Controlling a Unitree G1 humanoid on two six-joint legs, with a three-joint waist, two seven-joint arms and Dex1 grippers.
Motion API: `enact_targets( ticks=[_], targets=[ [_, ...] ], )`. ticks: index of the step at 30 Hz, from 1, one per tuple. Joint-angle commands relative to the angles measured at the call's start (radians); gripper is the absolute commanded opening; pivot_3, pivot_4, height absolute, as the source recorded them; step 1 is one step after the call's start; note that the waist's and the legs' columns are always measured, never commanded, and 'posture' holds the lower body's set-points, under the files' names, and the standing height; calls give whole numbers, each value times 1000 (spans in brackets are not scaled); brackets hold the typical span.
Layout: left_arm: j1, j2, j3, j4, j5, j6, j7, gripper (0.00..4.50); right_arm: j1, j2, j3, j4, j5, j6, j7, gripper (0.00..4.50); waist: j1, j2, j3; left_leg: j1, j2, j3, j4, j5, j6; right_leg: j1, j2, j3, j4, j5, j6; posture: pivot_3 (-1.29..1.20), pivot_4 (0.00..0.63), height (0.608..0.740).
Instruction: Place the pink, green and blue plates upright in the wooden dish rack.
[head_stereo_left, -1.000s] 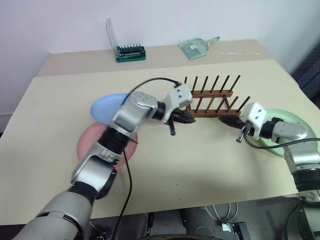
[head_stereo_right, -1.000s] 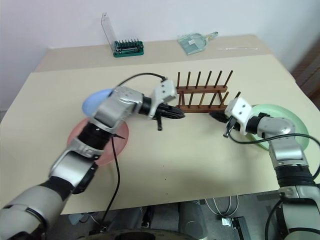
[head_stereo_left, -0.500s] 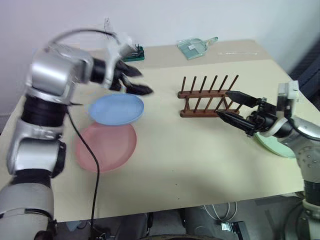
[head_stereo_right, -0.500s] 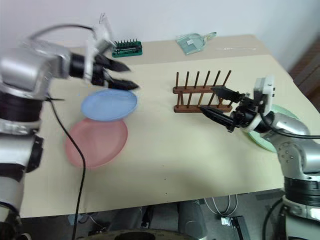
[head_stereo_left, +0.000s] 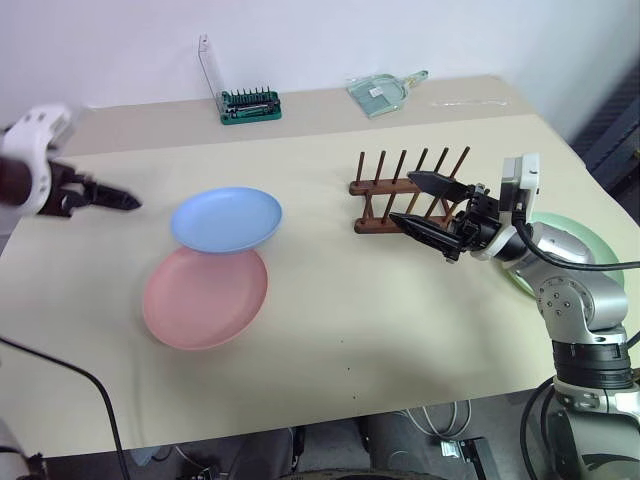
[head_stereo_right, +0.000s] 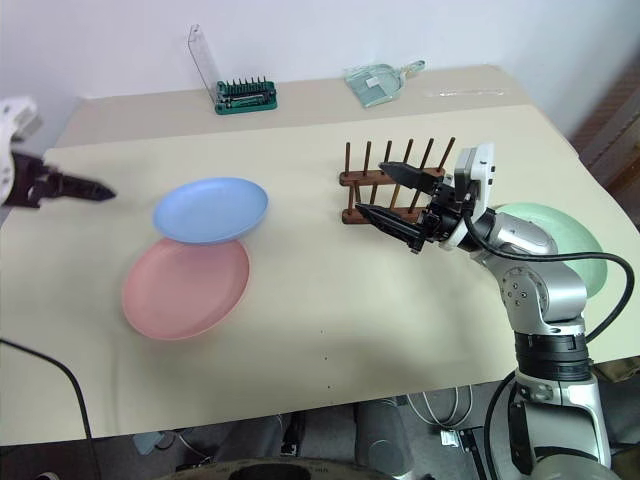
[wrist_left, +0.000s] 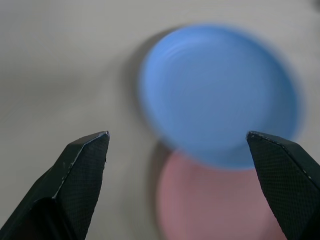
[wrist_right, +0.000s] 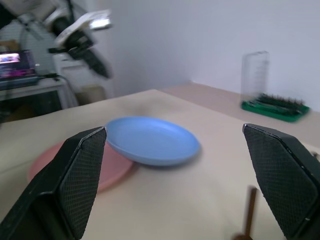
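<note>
The blue plate (head_stereo_left: 226, 219) lies flat, its near edge overlapping the pink plate (head_stereo_left: 205, 297) in front of it. At the table's right lies the green plate (head_stereo_right: 580, 245), partly covered by my right arm. The wooden dish rack (head_stereo_left: 405, 190) stands empty right of centre. My right gripper (head_stereo_left: 402, 197) is open, fingers level just in front of the rack's left end. Far to the left, beyond the blue plate, my left gripper (wrist_left: 178, 134) hangs open above the table, holding nothing.
A green tool-bit holder with a raised clear lid (head_stereo_left: 248, 103) and a clear scoop (head_stereo_left: 385, 90) sit along the back strip of the table. A black cable (head_stereo_left: 90, 390) trails over the table's front left.
My left arm has swung from beside the rack out to the far left, and its gripper has opened. The right gripper has opened too and shifted left to the rack's front.
</note>
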Motion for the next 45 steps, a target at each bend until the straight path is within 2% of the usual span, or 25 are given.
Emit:
enact_targets(
  ticks=[1, 3, 5, 8, 15, 23, 26, 33, 34, 38, 41, 45],
  targets=[
    [171, 95, 75, -119, -132, 44, 12, 4500, -38, 12, 3, -9, -9, -28, 22, 4442, -7, 0, 0, 0, 0, 0, 0, 0, 0, 0, 0, 0, 0, 0, 0, 0, 150, 735],
    [303, 128, 101, -146, -187, 44, 53, 4500, -41, 16, 7, -14, -11, -28, 23, 4442, -10, 0, 0, 1, 0, 1, -1, 0, -1, 0, -1, 0, 0, 0, 0, 0, 150, 735],
    [385, 120, 140, -138, -253, 44, 94, 4500, -42, 19, 10, -18, -15, -30, 22, 4442, -6, -1, 0, 1, 0, 1, -1, 0, -1, 0, -2, 0, 0, 0, 0, 0, 150, 735],
    [405, 67, 159, -113, -313, 44, 186, 4500, -40, 20, 11, -24, -22, -27, 18, 4442, 8, -3, 0, 1, 0, 1, 0, 0, -1, 0, -2, 0, -1, 0, -1, 0, 150, 735],
    [332, -30, 82, -42, -462, 44, 329, 4500, -15, 3, -5, -69, -31, -20, 0, 4442, 19, -3, -1, 1, -1, 1, 1, 0, -2, 1, -2, 0, -1, 0, -1, 0, 150, 735],
    [209, -139, -9, 21, -504, 44, 433, 4500, 43, -9, -29, -136, -32, -15, -36, 4442, 17, -4, -1, 1, -1, 1, 1, 1, -2, 0, -2, 0, -1, 1, -1, 0, 150, 735],
    [199, -155, -40, 44, -524, 44, 453, 3638, 55, -18, -42, -149, -27, -12, -44, 4500, 16, -4, -1, 1, -1, 1, 0, 1, -3, 0, -2, 0, -1, 1, -1, 0, 150, 735],
    [194, -151, -55, 79, -533, 44, 483, 165, 77, -33, -60, -158, -24, -17, -52, 4500, 20, -4, -1, 1, -1, 1, 1, 1, -3, 0, -2, 0, -1, 1, -1, 0, 150, 735],
    [192, -148, -57, 81, -536, 44, 484, 21, 76, -32, -59, -156, -26, -19, -53, 4500, 22, -4, -2, 1, -1, 1, 1, 1, -3, 1, -2, 0, -1, 1, -1, 0, 150, 735],
    [193, -98, -79, 82, -598, 44, 454, 21, 66, -29, -51, -139, -36, -31, -46, 4500, 18, -4, -2, 2, -2, 1, 1, 1, -3, 1, -3, 0, -1, 1, -1, 0, 150, 735],
    [221, 52, -142, -36, -675, 44, 290, 21, 56, -24, -46, -128, -40, -38, -39, 4500, 8, -5, -1, 1, -1, 1, 0, 1, -3, -1, -3, 0, -1, 1, -1, 0, 150, 735],
    [247, 201, -209, -133, -608, 8, 70, 21, 44, -23, -40, -111, -46, -52, -28, 4500, 10, -5, -1, 1, -1, 3, -1, 0, -3, -1, -3, 0, -1, 1, -2, 0, 150, 735]
  ],
)
